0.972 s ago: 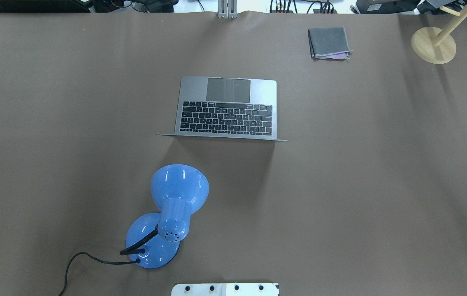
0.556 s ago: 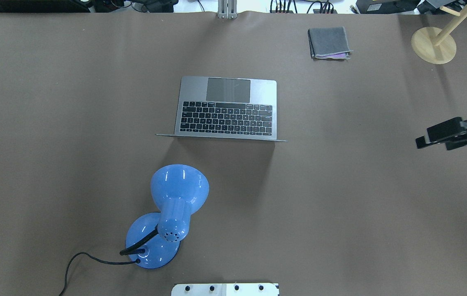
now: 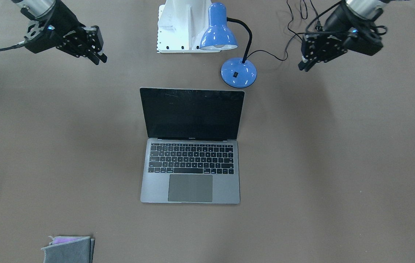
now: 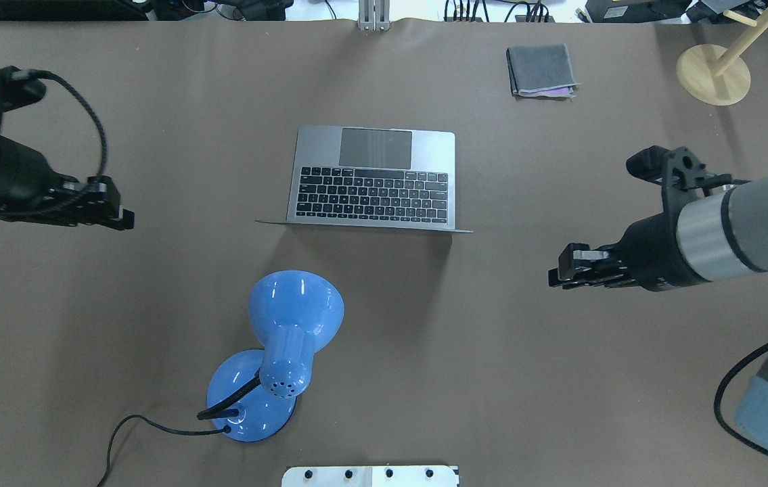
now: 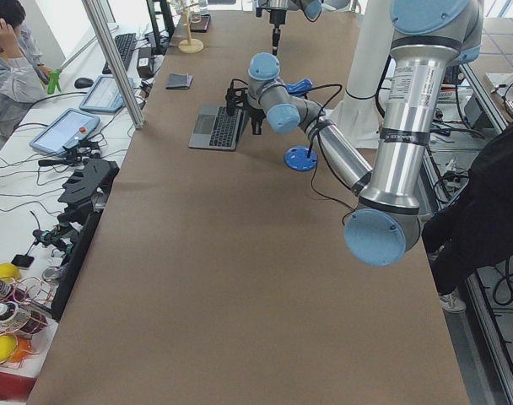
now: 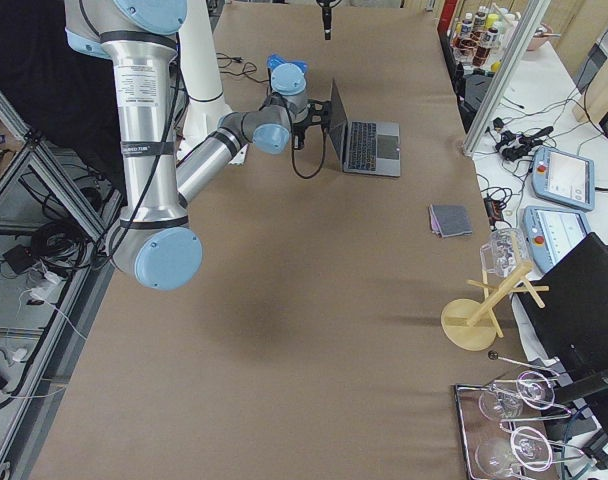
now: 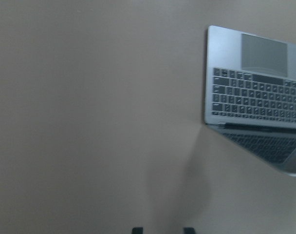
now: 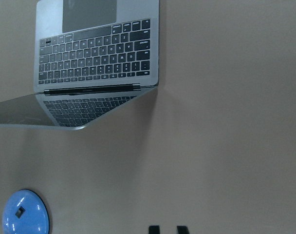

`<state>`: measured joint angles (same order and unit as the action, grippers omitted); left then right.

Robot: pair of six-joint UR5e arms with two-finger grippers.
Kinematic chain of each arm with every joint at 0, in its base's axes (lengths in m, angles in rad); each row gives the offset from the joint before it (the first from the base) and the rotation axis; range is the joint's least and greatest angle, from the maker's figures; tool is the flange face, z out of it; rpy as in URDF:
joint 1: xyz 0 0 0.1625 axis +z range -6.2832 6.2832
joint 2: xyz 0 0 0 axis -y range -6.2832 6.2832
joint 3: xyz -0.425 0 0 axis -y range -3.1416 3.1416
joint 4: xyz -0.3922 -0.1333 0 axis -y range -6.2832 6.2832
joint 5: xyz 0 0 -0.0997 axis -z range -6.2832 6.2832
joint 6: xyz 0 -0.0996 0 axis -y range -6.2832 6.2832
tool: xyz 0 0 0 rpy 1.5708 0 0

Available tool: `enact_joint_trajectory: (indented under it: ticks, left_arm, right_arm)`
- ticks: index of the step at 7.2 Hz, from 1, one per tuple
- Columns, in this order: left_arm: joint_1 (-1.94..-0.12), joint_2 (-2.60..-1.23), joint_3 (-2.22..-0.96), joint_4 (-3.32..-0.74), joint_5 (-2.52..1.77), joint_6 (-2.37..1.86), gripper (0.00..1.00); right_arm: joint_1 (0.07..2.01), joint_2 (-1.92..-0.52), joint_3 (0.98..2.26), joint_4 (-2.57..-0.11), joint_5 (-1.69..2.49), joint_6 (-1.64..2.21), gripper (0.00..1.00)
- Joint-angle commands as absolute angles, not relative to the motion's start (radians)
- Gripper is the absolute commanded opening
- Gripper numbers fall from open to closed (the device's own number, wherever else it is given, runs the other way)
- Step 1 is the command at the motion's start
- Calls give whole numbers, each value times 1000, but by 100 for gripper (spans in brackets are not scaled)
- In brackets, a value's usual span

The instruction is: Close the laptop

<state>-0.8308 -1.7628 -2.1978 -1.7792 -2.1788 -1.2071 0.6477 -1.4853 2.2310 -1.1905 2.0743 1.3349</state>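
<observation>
Open laptop [image 4: 373, 177] at mid-tabletop [image 4: 559, 406], lid about upright, hinge edge toward the robot, trackpad edge away. Open brown surface lies between each of its side edges and the grippers. Off its left side the left gripper [image 4: 128, 220] hovers, fingers parted, holding nothing. Off the lid's right end hovers the right gripper [image 4: 554, 278], fingers a narrow gap apart, touching nothing. A lamp [image 4: 294, 308] stands near the lid, on the robot's side. Folded cloth [image 4: 540, 67] and wooden stand [image 4: 712, 74] sit along the far edge.
</observation>
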Motion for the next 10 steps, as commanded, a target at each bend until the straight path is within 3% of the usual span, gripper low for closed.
enact_joint_trajectory:
  ticks: [1,3,10]
  left_arm:
    - [-668,-1854,-2168,-1773,-2019,-1325,0]
    - [-629,-1928,-2079,-1773,-1951,-1341,0]
    - [-581,-2017,-1988,-1782,-1876,-1348,0]
  right_arm:
    - [510,-1421,2214,-1198,1914,1364,0]
    - [499,-1308,2169,-1283,1887,1368,0]
    - [511,-1206,2079,-1296,1778,1368,0]
